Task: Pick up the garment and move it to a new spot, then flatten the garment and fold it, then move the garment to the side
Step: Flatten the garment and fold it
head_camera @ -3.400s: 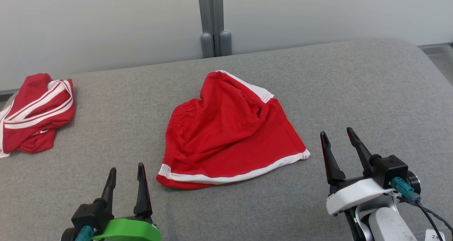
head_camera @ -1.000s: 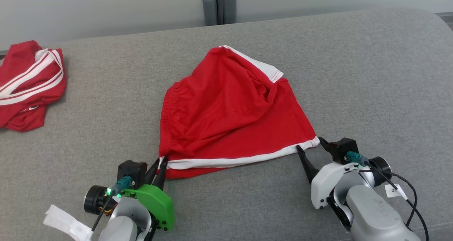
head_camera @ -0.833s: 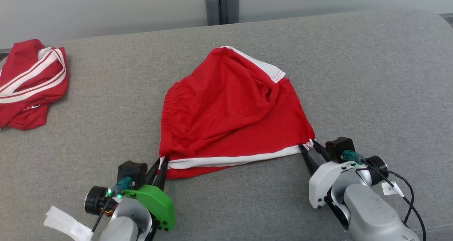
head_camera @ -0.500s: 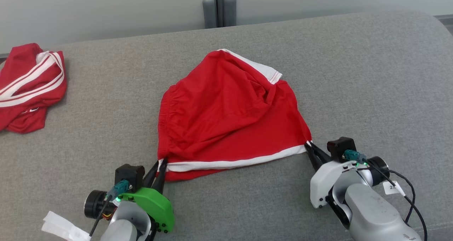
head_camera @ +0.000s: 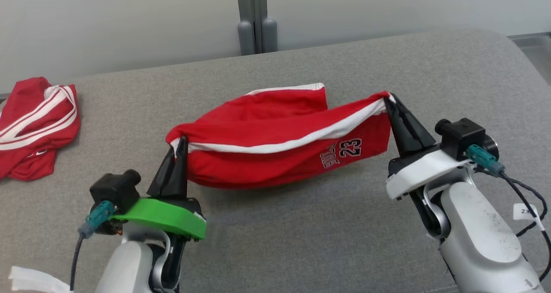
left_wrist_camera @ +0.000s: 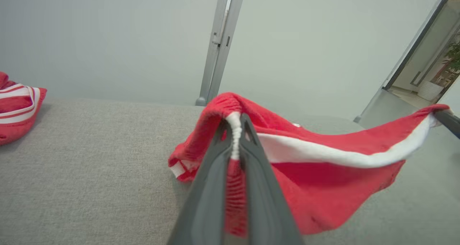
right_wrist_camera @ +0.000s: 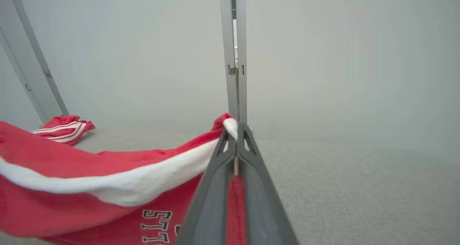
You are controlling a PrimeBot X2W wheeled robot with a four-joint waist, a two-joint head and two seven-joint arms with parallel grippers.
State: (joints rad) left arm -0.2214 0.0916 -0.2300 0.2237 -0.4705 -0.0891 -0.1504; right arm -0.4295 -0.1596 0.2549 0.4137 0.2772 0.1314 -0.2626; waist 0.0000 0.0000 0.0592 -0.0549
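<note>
The garment [head_camera: 275, 144] is a pair of red shorts with a white hem stripe and the number 23 printed on them. It hangs stretched between my two grippers, with its far part resting on the grey cushion. My left gripper [head_camera: 180, 142] is shut on the hem's left corner; the left wrist view has red cloth [left_wrist_camera: 305, 173] pinched between the fingers [left_wrist_camera: 215, 166]. My right gripper [head_camera: 389, 99] is shut on the hem's right corner, held higher, and the cloth [right_wrist_camera: 90, 176] trails away to the left in the right wrist view.
A second red garment with white stripes [head_camera: 36, 127] lies crumpled at the cushion's far left. The grey cushion [head_camera: 452, 82] stretches wide to the right. A grey post [head_camera: 254, 17] stands against the pale wall behind.
My right gripper closed on the hem's right corner. Both grippers then lifted the hem off the cushion, turning the shorts so the printed side shows. The camera has also shifted.
</note>
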